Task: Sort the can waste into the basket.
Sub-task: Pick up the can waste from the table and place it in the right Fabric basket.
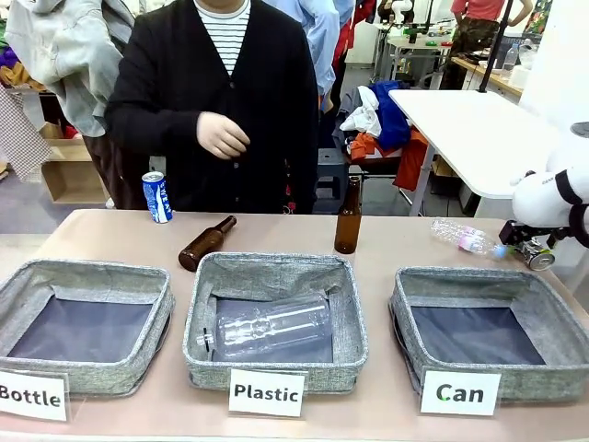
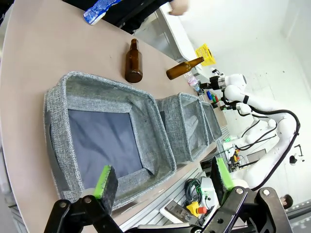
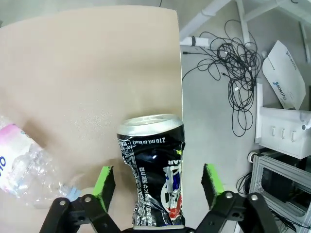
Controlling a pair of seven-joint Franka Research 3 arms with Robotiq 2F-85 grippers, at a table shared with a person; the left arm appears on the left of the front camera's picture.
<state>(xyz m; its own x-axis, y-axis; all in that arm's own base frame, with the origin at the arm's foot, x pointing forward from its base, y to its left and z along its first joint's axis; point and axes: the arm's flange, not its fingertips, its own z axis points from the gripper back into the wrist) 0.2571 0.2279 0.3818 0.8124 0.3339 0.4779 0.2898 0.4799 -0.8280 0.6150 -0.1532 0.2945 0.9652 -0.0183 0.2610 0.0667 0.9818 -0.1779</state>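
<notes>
The right gripper (image 3: 158, 180) stands at the right edge of the table (image 1: 110, 239), and the crushed can (image 3: 153, 174), black with white print, lies between its two fingers. In the right wrist view the green pads (image 3: 104, 182) are apart, with a small gap visible between each pad and the side of the can, so the pincer is around the can but is not pressed on it. The silver end of the can points away from the wrist. Just beside it on the table lies a clear plastic bottle (image 3: 19, 160) with a pink label. From the front, the can is seen under the right gripper, near the far right corner of the basket marked "Can" (image 1: 543, 382) but outside it; that basket has nothing inside. The left gripper (image 2: 164, 177) is off to the side of the basket marked "Bottle" (image 2: 58, 121) with its fingers wide apart and nothing between them. The blue and white can (image 1: 156, 196) stands upright at the far side of the table, in front of the person, whose hand (image 1: 221, 136) is raised above the table. One brown bottle (image 1: 206, 243) lies on its side and another brown bottle (image 1: 348, 217) stands upright behind the basket marked "Plastic" (image 1: 276, 267), which holds a clear bottle (image 1: 271, 327).
</notes>
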